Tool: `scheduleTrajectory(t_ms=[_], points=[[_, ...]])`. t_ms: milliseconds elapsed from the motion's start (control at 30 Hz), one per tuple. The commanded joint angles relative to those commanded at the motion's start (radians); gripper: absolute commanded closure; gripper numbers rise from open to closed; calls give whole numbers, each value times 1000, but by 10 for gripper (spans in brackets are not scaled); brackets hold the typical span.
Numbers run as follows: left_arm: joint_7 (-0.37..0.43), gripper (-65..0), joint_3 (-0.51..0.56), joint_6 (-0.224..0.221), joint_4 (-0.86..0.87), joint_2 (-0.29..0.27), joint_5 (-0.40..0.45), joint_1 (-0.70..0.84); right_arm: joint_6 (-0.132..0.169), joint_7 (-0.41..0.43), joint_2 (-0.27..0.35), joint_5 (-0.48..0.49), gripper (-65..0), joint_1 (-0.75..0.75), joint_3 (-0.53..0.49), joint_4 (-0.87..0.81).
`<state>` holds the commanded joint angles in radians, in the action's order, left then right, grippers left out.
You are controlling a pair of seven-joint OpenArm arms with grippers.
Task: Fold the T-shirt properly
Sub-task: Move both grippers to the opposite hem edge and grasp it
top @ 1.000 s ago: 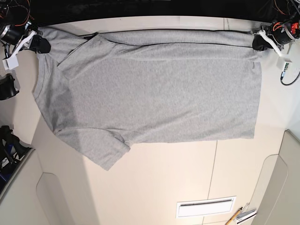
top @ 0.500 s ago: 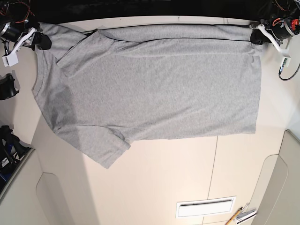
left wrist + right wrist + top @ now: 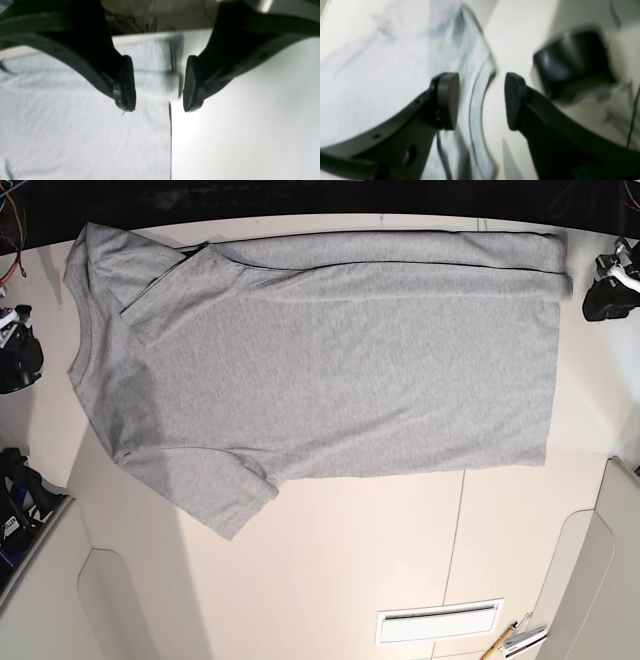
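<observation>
The heather-grey T-shirt [image 3: 330,370] lies flat on the table, plain side up, collar [image 3: 82,345] to the left and hem to the right. Its far edge is folded over into a narrow band [image 3: 400,250]. My left gripper [image 3: 603,298] is open and empty just off the shirt's far right corner. In the left wrist view the gripper [image 3: 157,108] hangs over the shirt's [image 3: 75,120] side edge. My right gripper [image 3: 20,332] is open and empty left of the collar. In the right wrist view the gripper [image 3: 481,100] stands above the ribbed collar [image 3: 475,110].
A black device [image 3: 15,370] sits at the table's left edge, also seen blurred in the right wrist view [image 3: 572,65]. A dark bin [image 3: 20,500] is at lower left. A white slotted plate [image 3: 440,622] and pencils [image 3: 515,638] lie at the near right.
Both grippers have let go of the shirt's far corners, opened and drawn outward, away from the shirt. The far edge now lies folded on the table.
</observation>
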<state>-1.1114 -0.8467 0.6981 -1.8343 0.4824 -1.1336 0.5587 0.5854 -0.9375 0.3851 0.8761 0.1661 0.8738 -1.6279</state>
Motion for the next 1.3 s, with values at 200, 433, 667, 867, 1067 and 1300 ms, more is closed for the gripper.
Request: scheduleTrajectory(t_ms=[200, 433, 667, 867, 1067, 1300], points=[[77, -364, 19, 0, 11, 4, 59, -126, -25, 71, 2, -116, -293, -177, -77, 26], [159, -401, 169, 0, 230, 55, 186, -317, -39, 193, 2, -281, -386, -416, -286, 352], [201, -404, 289, 0, 567, 126, 232, -570, -39, 299, 3, -378, -386, -592, -366, 690], [203, -409, 421, 0, 900, 138, 232, -780, -35, 355, 2, -406, -386, -606, -379, 785], [203, -409, 508, 0, 1066, 131, 233, -897, -31, 355, 2, -405, -386, -606, -379, 818], [195, -409, 508, 0, 1067, 73, 234, -900, -20, 355, -6, -397, -387, -606, -465, 833]])
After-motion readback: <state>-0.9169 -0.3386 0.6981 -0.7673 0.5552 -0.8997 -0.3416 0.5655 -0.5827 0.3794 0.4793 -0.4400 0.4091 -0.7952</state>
